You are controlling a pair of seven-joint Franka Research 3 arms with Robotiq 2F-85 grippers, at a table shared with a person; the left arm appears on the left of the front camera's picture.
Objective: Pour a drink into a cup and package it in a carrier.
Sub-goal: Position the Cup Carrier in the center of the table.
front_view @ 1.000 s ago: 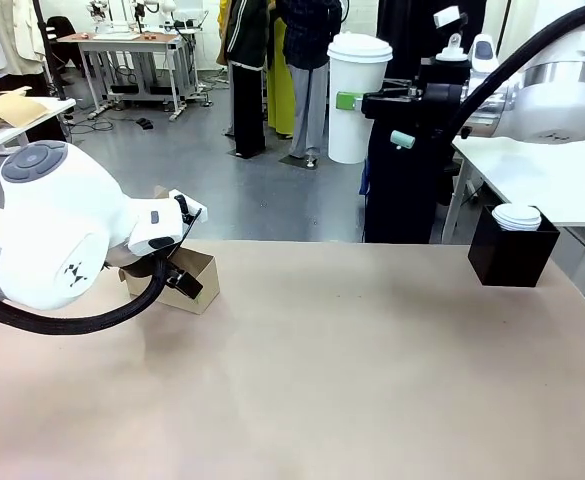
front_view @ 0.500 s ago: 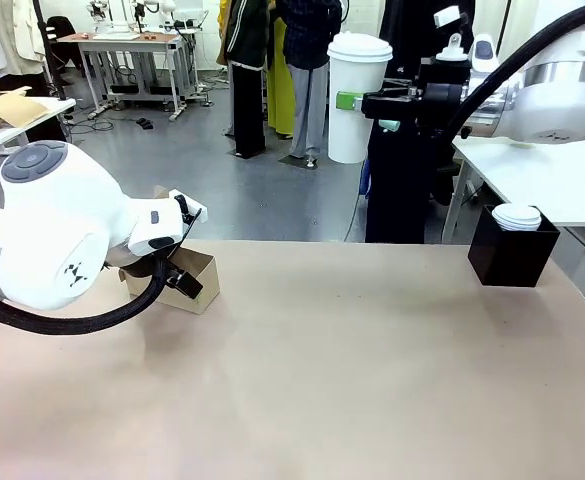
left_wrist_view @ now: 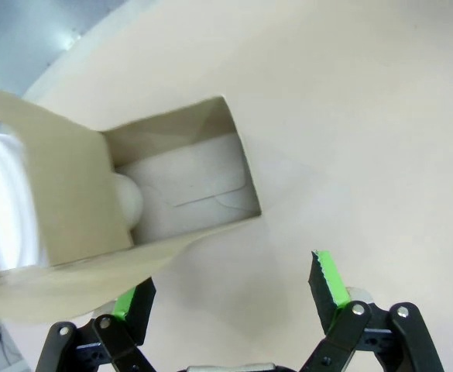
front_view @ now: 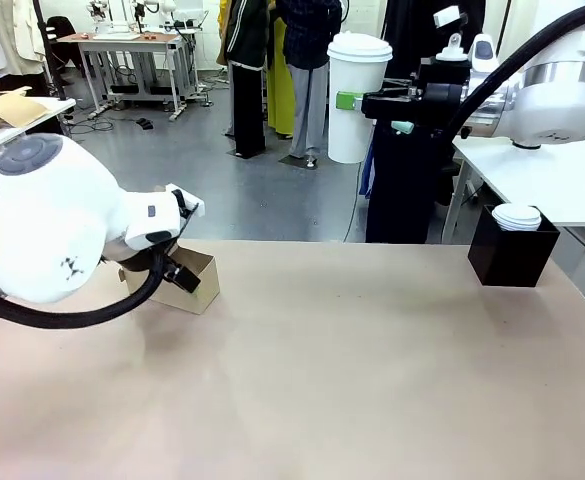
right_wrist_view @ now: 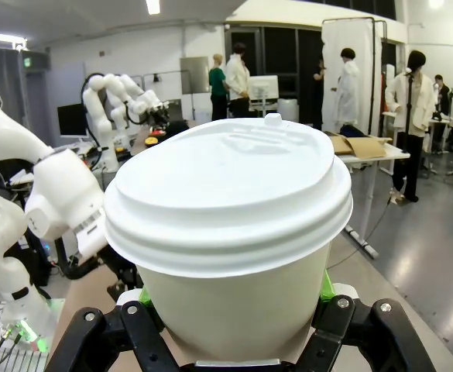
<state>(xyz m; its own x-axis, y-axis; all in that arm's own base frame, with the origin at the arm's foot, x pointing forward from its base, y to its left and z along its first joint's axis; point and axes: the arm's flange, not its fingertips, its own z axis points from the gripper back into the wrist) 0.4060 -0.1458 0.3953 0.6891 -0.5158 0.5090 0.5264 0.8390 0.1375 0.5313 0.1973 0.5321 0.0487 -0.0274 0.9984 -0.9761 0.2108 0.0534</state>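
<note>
Two grippers I'm watching, left gripper (left_wrist_view: pixel 230 287) hanging spread wide, carrier (left_wrist_view: pixel 56 201) sitting just beside its fingers on the table's (front_view: pixel 352 380) left, right gripper (right_wrist_view: pixel 234 293) pinching the lidded cup (front_view: pixel 358 80) upright, high over the far edge.

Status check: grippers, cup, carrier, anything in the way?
Right gripper shut on lidded cup, held high. Left gripper open beside carrier. Black lid box far right, away from carrier.
</note>
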